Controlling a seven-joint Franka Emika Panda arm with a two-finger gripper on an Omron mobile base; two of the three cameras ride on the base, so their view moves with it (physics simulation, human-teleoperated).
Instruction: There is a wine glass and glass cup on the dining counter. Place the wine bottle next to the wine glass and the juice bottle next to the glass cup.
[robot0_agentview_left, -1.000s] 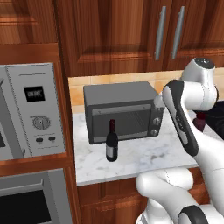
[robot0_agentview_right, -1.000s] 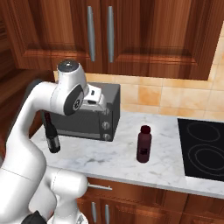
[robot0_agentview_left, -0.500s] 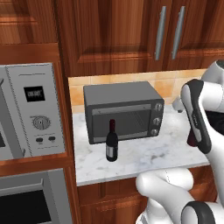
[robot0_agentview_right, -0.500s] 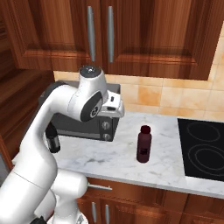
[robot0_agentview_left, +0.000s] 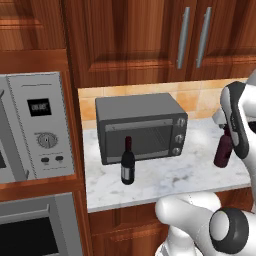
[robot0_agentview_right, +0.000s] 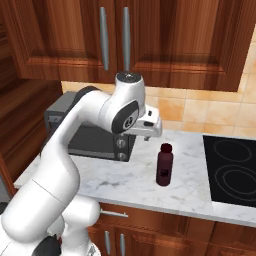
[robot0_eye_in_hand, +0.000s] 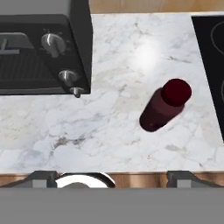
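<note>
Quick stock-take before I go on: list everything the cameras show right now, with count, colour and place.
wine bottle: 1, near-black with pale label, upright in front of the toaster oven's left part
juice bottle: 1, dark red, upright between oven and cooktop
toaster oven: 1, dark grey, at the back of the counter
counter: 1, white veined marble
cooktop: 1, black, right end of counter
wall oven panel: 1, grey, left of counter
upper cabinets: brown wood, steel handles
gripper: 1, white hand above the counter, left of the juice bottle
</note>
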